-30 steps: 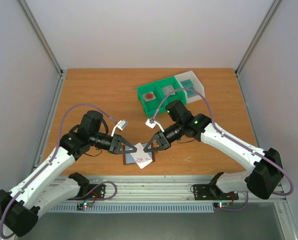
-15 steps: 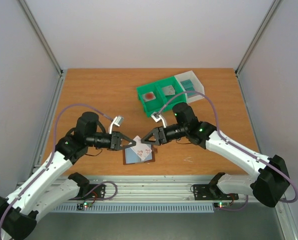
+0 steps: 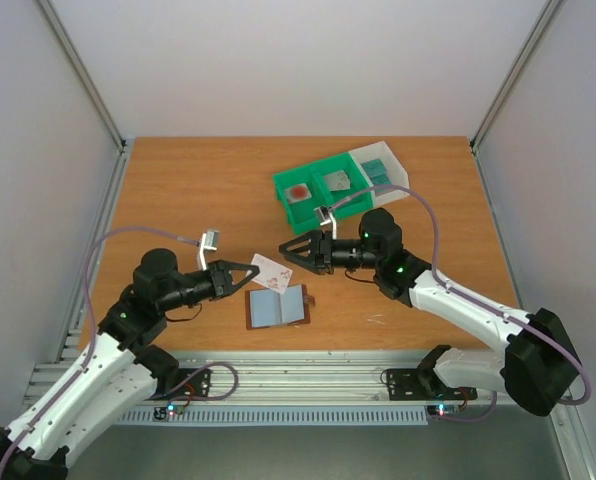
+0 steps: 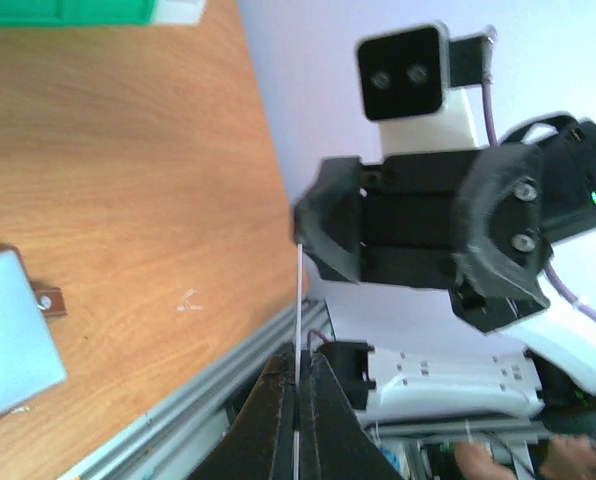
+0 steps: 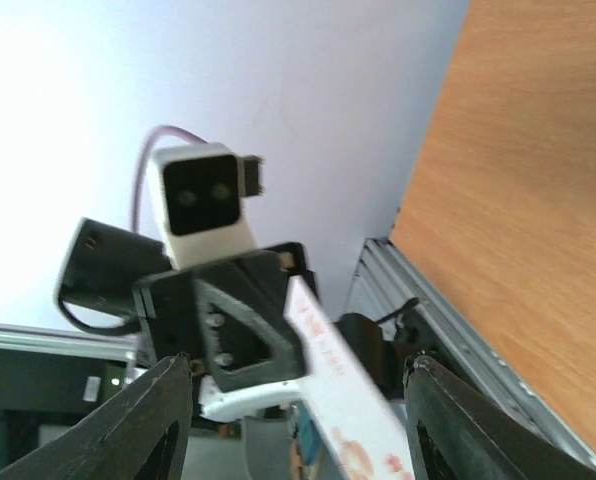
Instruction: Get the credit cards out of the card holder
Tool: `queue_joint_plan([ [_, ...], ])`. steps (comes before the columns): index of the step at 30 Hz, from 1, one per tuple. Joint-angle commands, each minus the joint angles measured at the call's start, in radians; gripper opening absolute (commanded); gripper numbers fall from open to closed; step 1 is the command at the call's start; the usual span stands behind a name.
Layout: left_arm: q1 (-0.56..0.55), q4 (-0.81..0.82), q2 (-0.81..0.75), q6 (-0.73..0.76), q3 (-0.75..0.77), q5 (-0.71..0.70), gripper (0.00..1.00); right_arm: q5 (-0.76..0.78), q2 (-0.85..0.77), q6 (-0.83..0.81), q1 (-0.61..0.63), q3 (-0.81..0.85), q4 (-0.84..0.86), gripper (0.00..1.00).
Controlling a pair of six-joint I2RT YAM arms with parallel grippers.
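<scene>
Card holder (image 3: 278, 307) — lies open and flat on the table (image 3: 178, 190) near its front edge, grey-blue panels up, small brown tab at its right side.
Left gripper (image 3: 252, 268) — raised just behind the card holder, pinched tight on one edge of a whitish credit card (image 3: 272, 270) with pink-red marks. The card is lifted clear of the card holder.
Right gripper (image 3: 286, 252) — fingers spread wide just clear of the card's free end, gripping nothing.
Green bin (image 3: 300, 214), white bin (image 3: 403, 178) — farther back, right of centre, side by side.
</scene>
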Motion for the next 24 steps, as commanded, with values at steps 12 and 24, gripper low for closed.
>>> queue_joint_plan([
  [12, 0.000, 0.180, -0.218, -0.188, -0.141, -0.318, 0.00, 0.119, 0.075, 0.128, 0.051, -0.058, 0.211, 0.64],
  [24, 0.000, 0.208, -0.224, -0.199, -0.161, -0.356, 0.00, 0.120, 0.171, 0.169, 0.132, -0.020, 0.320, 0.34],
])
